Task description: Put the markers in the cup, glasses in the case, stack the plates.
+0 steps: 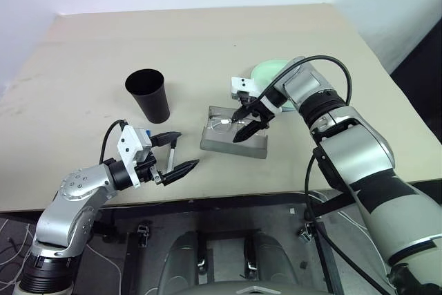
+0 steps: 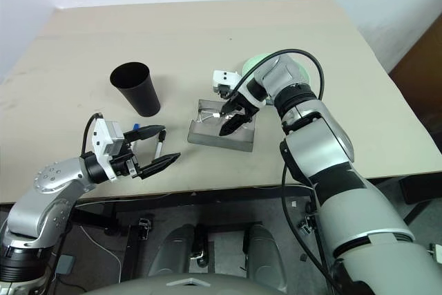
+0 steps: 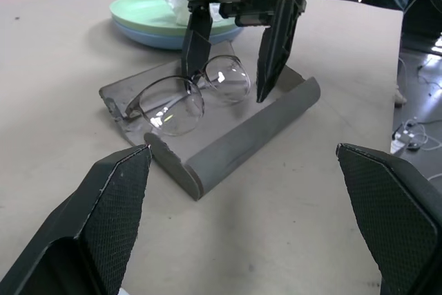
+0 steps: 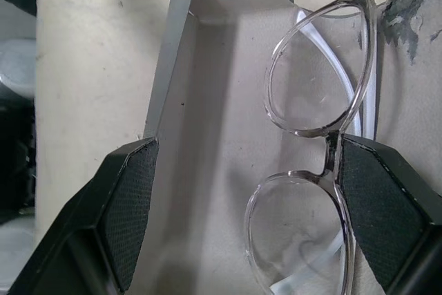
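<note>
The right tool (image 1: 247, 124) hovered over the open grey case (image 1: 233, 137), its two black fingers spread wide with nothing between them, and the glasses (image 3: 186, 94) lay inside the case, flat on the lining. By the look of it, the step in hand was taking hold of the glasses; to do that well, the tool ought to close its fingers on the frame so neither tip presses on a lens. The left tool (image 1: 178, 153) hung near the front edge of the surface (image 1: 207, 39), its fingers also spread wide and empty, with one marker (image 1: 172, 159) lying on the surface between them. A blue piece sat close by its wrist, but whether that was the other marker's cap I could not tell. Counted: one black cup (image 1: 148, 94), upright and well apart from the case; one case; one pair of glasses; two plates, the green plate (image 3: 148, 10) already resting on the blue plate (image 3: 153, 36) just beyond the case; one marker surely seen.
</note>
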Controlling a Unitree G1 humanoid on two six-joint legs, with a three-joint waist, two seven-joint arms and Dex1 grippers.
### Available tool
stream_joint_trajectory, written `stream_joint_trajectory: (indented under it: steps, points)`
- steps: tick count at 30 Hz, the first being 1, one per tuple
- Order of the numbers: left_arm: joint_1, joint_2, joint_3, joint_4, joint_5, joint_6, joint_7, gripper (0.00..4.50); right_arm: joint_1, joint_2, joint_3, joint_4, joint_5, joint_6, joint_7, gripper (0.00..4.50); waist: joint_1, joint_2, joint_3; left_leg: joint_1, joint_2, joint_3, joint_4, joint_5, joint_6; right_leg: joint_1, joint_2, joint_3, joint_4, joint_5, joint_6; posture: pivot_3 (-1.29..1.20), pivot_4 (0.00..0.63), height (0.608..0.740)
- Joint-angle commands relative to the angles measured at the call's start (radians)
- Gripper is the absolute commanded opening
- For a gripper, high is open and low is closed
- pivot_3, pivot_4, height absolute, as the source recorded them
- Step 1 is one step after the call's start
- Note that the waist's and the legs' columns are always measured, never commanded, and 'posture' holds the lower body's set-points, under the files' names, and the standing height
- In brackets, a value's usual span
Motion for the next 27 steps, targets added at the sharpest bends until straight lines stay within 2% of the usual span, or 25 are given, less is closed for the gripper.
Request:
stream_joint_trajectory:
  steps: [1,8,19,27]
  points:
    - [-0.008,0.001,0.004,-0.027,-0.012,-0.007,-0.002,4.5,-0.046,0.001,-0.026,-0.002,0.007,0.035,0.012,4.09,0.0,0.0,0.0,0.0,0.0,0.0,0.0,0.0,0.0,0.0,0.0,0.0,0.0,0.0,0.0,0.0,0.15,0.701]
    - [-0.011,0.002,0.004,-0.03,-0.012,-0.003,-0.002,4.5,-0.037,0.001,0.004,-0.013,0.017,0.089,0.035,4.09,0.0,0.0,0.0,-0.002,0.0,0.0,0.0,0.0,0.0,-0.001,0.0,0.0,0.0,0.0,0.0,0.0,0.15,0.701]
    - [-0.03,0.001,-0.005,-0.018,-0.011,0.002,-0.005,4.5,-0.003,-0.016,0.122,-0.107,0.113,0.213,0.035,4.09,-0.001,0.0,0.0,-0.003,0.0,0.0,0.0,0.0,0.0,-0.003,-0.001,0.0,0.0,0.0,0.0,0.0,0.15,0.701]
    - [-0.029,-0.008,-0.008,-0.014,-0.008,-0.003,-0.002,4.5,0.055,-0.082,0.173,-0.347,0.174,0.419,0.035,4.09,0.001,0.0,0.0,-0.006,0.0,0.0,0.0,0.0,0.0,-0.006,-0.001,0.0,0.0,0.001,-0.001,0.0,0.15,0.701]
